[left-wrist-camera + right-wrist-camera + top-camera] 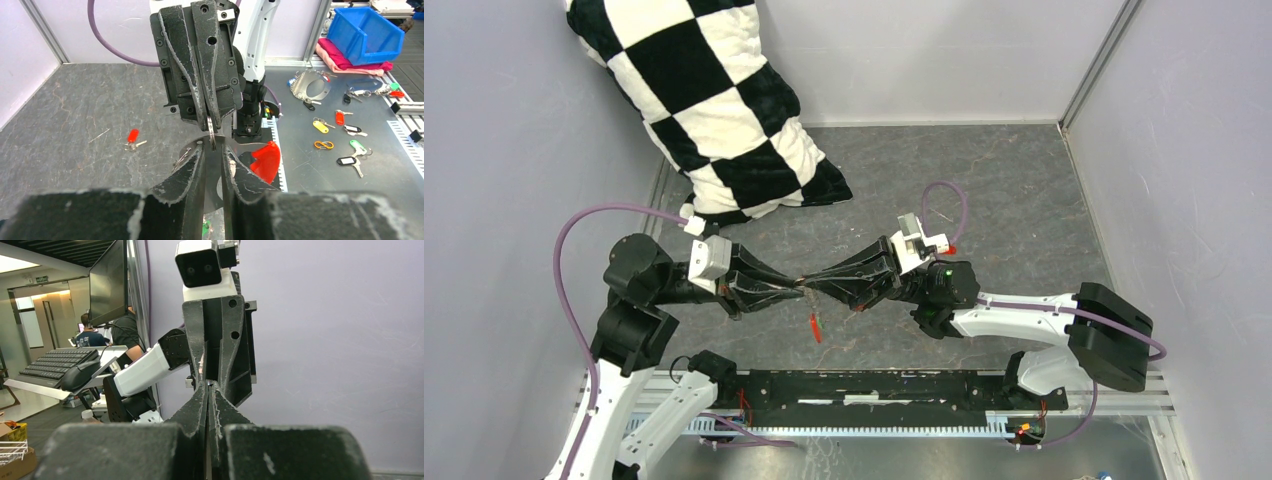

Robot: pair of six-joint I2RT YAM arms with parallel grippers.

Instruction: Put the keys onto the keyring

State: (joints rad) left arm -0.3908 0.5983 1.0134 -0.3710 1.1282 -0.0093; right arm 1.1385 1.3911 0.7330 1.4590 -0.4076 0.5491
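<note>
Grey slate-look tabletop (pixel 1024 180), lilac walls, checkered pillow (pixel 714 110) at abt 11 o'clock in the top view. Both arms meet tip to tip mid-table.

Right gripper (pixel 211 126): jaws pinched to a sliver on the keyring (pixel 212 135) — the thin silver ring shows edge-on btwn its tips in the left wrist view. Left gripper (pixel 215 150): jaws narrow, tips right at the ring from the opposite side. Whether they bite it or just flank it, I can't tell. Red oval tag (pixel 265 161) dangles off the ring, toward 6 o'clock of the meeting point in the top view.

Progress, as I judge it: partway. Ring is up off the table and held btwn the two grippers, so the pick-up part looks done. Keys with tags already hang from it. Red-head key (pixel 132 135) and plain silver key (pixel 140 144) lie together flat on the table, at abt 8 o'clock of the ring in the left wrist view, well apart from both grippers.

Left to do: free one gripper, fetch a key, open the ring's coil and thread the key on, then repeat w/ the 2nd. Some keys are on already — those two remain.
</note>
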